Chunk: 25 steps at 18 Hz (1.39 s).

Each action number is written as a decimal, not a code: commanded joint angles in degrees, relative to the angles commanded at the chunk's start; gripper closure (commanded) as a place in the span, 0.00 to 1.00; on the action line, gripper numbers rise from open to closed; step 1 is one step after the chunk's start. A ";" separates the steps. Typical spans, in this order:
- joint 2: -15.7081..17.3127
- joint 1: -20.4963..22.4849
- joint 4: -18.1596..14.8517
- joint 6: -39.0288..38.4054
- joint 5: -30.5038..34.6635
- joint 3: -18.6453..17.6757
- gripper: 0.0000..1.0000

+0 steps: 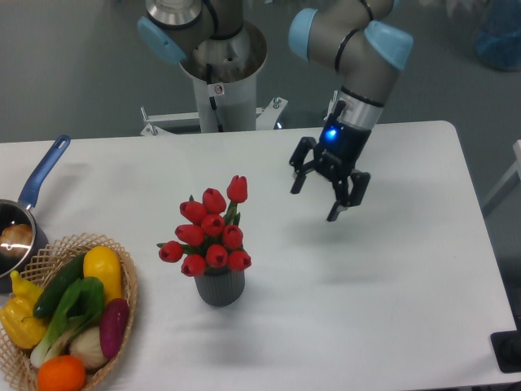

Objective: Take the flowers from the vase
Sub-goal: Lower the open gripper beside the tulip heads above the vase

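We see a white table point(407, 269), grey floor point(73, 73) behind, a blue object point(498, 37) top right.
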 joint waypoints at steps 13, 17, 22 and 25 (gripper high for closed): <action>3.95 -0.62 -2.46 -20.74 -9.24 -1.59 0.00; 3.51 -1.84 -2.02 -20.48 -14.08 -1.24 0.00; 2.19 -4.22 -1.94 -20.13 -14.00 0.26 0.00; 1.93 -4.66 -1.85 -18.55 -13.91 0.09 0.00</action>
